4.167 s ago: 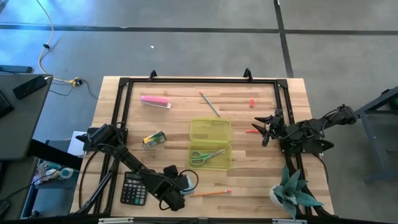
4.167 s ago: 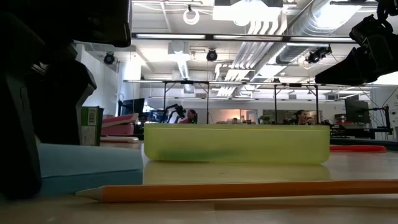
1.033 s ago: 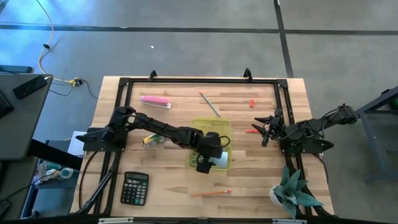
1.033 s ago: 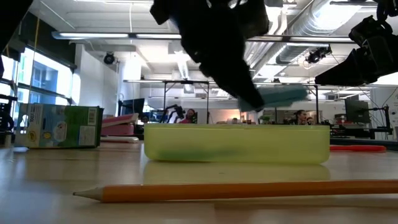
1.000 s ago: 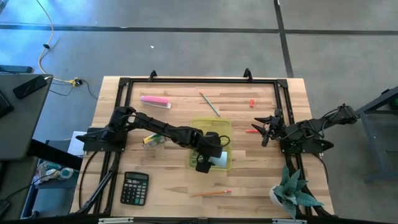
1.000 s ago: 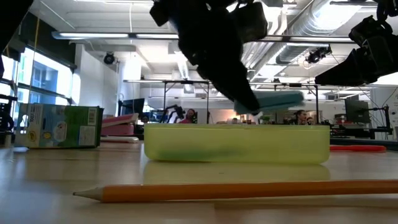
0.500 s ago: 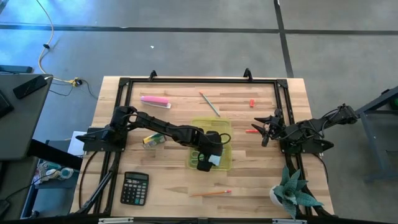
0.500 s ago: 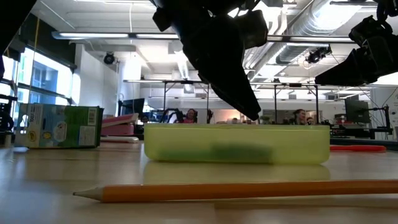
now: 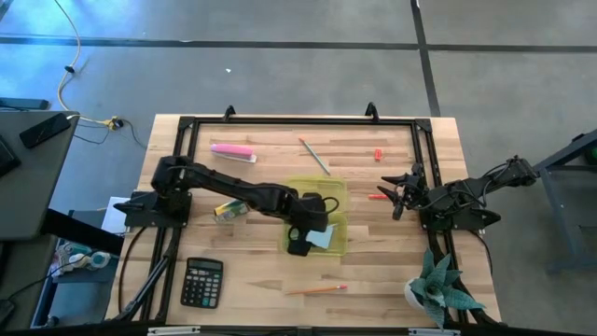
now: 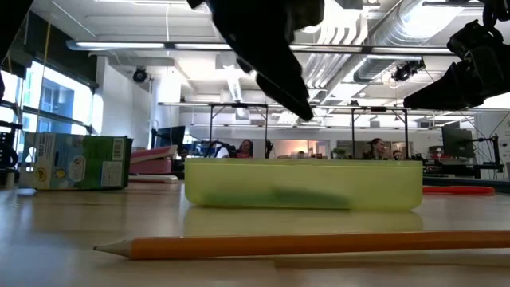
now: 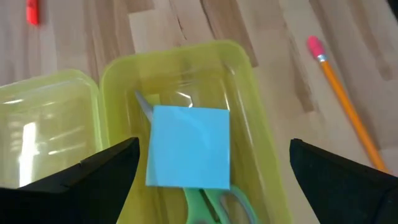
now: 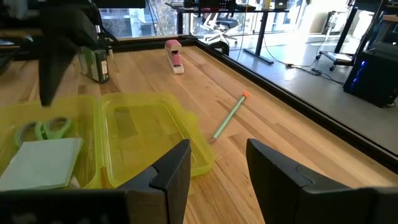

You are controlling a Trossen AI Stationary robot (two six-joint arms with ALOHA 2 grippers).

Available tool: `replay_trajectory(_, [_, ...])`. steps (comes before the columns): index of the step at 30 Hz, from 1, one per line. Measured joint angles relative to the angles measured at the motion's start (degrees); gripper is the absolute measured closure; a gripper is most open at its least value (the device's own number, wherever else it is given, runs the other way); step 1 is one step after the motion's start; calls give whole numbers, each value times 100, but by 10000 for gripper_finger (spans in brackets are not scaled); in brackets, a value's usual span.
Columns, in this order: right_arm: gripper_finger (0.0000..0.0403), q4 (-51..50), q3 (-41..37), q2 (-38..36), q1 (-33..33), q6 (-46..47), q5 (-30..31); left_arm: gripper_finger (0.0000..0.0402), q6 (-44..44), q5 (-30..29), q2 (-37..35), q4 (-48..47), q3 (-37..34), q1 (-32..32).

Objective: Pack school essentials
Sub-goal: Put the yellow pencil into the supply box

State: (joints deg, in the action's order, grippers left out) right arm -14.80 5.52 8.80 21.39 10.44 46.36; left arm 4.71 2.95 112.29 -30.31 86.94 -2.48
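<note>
Now your left gripper (image 9: 297, 245) hangs with its two dark fingers (image 11: 81, 180) spread wide and holding nothing, poised over the translucent yellow-green plastic case (image 9: 316, 217) at the middle of the wooden table (image 9: 392, 271). From those fingers the left arm runs back toward ten o'clock, stretched long and low across the boards to its base at the table's nine o'clock edge.

Directly under the open fingers, the light-blue square note pad (image 11: 188, 147) lies flat in the case's six o'clock compartment, resting on top of the green-handled scissors (image 11: 208, 203), whose blade tip pokes out past one corner of the pad.

Your right gripper (image 9: 398, 194) sits at the three o'clock side, fingers (image 12: 171, 171) parted and empty, pointing toward the case, its arm folded back to the table edge.

Outside the case you have the orange pencil (image 9: 317, 290) at six o'clock, the thin greenish pencil (image 9: 314, 157) at twelve o'clock, the small yellow-green crayon box (image 9: 230, 210) toward nine o'clock just beside the left arm, and the tiny red piece (image 9: 378, 154) toward one o'clock.
</note>
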Motion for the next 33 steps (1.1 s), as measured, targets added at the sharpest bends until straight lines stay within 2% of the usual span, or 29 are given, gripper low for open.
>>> replay_trajectory(4, [256,1,0,53,-2,-2,-5,2,-17,-106,-388,8,-248,-78])
replay_trajectory(6, [256,-1,0,55,0,-2,-8,2,-127,-103,-683,466,-650,-106])
replay_trajectory(14, [256,-1,0,99,0,-2,-10,2,-741,-337,-2363,1988,-2970,-267])
replay_trajectory(21, [256,-1,0,125,0,-1,-6,2,-1012,-1026,-3954,3183,-4712,-649])
replay_trajectory(27, [256,-1,0,172,0,0,-3,2,-1085,-1613,-4969,3482,-5528,-1038])
replay_trajectory(33, [256,-1,0,172,-1,-1,-4,2,-1386,-1908,-5663,3455,-5910,-1273])
